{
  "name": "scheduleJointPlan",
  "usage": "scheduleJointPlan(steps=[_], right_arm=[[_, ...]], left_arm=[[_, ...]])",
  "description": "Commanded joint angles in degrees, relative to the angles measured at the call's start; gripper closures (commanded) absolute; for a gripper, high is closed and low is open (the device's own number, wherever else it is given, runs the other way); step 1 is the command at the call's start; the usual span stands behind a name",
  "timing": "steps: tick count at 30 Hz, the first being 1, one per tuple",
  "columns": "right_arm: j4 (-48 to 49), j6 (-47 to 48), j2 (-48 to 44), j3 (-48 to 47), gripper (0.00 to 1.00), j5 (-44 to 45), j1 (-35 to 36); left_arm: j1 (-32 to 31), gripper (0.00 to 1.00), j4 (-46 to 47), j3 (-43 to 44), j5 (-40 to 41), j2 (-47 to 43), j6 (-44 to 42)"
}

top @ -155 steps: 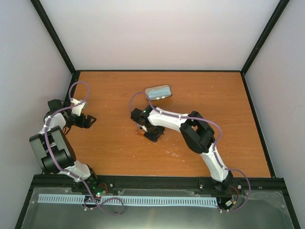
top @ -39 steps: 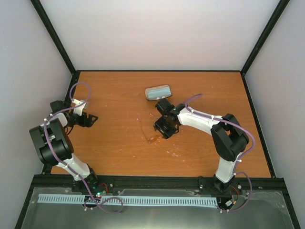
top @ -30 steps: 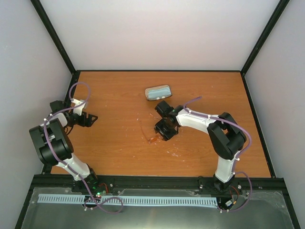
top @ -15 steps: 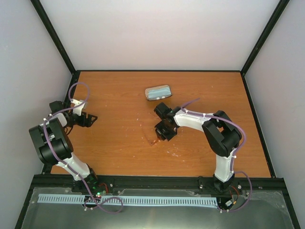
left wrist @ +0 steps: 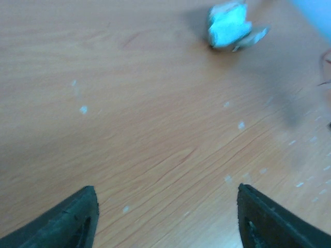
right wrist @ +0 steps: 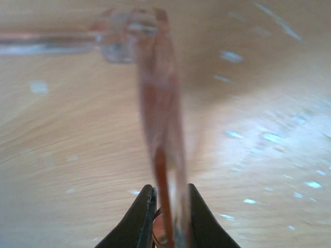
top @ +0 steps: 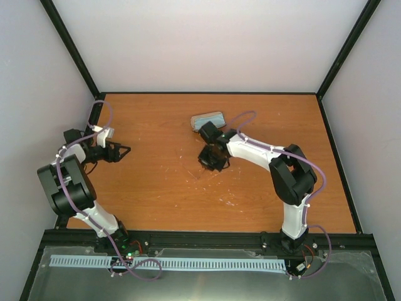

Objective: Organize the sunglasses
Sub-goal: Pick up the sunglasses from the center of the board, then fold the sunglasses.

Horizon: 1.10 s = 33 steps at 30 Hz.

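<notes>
The sunglasses (right wrist: 164,119) show blurred in the right wrist view: a thin orange-brown translucent frame standing up between the fingers, one arm running off to the left. My right gripper (right wrist: 168,219) is shut on them. In the top view my right gripper (top: 209,157) is mid-table, just in front of the grey-brown case (top: 207,119), and hides the glasses. A light-blue cloth (left wrist: 229,25) lies in the open case, seen in the left wrist view. My left gripper (top: 123,150) is open and empty at the left side of the table, with its fingertips (left wrist: 77,222) wide apart.
The wooden table (top: 156,194) has small white flecks on it. Black frame posts and pale walls close it in at the left, right and back. The right arm's purple cable (top: 241,116) loops to the right of the case.
My right gripper has moved from the table's middle back toward the case, taking the sunglasses off the spot where they lay. My left gripper has shifted slightly right.
</notes>
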<state>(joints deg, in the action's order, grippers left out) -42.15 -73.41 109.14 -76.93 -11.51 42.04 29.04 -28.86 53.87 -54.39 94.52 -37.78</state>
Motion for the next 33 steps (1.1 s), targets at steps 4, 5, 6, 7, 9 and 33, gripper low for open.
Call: scheduleJointPlan(steps=[4, 5, 6, 7, 9, 33], right_arm=[[-0.2, 33.4, -1.2, -11.7, 0.97, -1.6, -0.1], [0.0, 36.6, -2.0, -11.6, 0.97, -2.5, -0.2], [0.1, 39.5, -2.8, -11.4, 0.97, -3.3, -0.1], [0.1, 42.5, -3.5, -11.0, 0.97, -4.6, -0.1], [-0.4, 47.9, -5.0, -10.6, 0.97, -5.3, -0.1], [11.9, 54.9, -8.1, -14.9, 0.97, -20.4, -2.4]], left_arm=[[-8.8, 0.4, -10.4, 8.2, -18.8, -7.4, 4.3], [-10.6, 0.43, -10.1, 9.1, -20.0, -8.3, 6.0], [-12.6, 0.45, -9.2, 9.9, -20.9, -9.0, 8.2], [-14.9, 0.47, -8.0, 10.9, -21.4, -9.6, 10.3], [-17.9, 0.51, -4.7, 12.5, -21.9, -10.6, 15.6], [-41.6, 0.56, 10.7, 12.7, -13.2, -9.2, 31.7]])
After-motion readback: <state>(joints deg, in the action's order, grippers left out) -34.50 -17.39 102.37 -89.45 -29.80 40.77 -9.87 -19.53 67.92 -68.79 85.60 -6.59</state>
